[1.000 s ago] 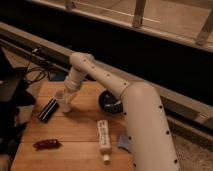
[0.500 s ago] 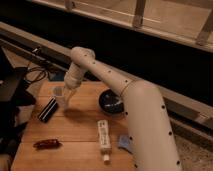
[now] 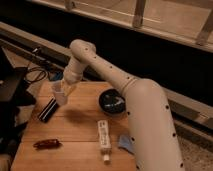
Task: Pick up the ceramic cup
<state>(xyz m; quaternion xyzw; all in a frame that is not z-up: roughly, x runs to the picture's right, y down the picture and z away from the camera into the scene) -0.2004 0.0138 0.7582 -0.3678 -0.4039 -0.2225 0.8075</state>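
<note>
Lifted since the earlier frames, the ceramic cup [image 3: 59, 93] now hangs clear above the surface [image 3: 75, 131], where half a second ago it sat lower and a second ago seemed to rest on the wood. That rise suggests the pick is essentially done, provided the grip holds.

Nearest the camera lie a reddish object [image 3: 46, 144], a white stick-shaped item [image 3: 104, 136] and a blue scrap [image 3: 125, 142], the last partly hidden by the arm [image 3: 145, 115]. Further back sit a dark striped block [image 3: 48, 109] on the left and the black bowl [image 3: 113, 102], its right side cut off by the arm.

The claw [image 3: 64, 86] is clamped on the cup near the far left edge; its fingers blend with the cup, so exact contact is hard to make out.
</note>
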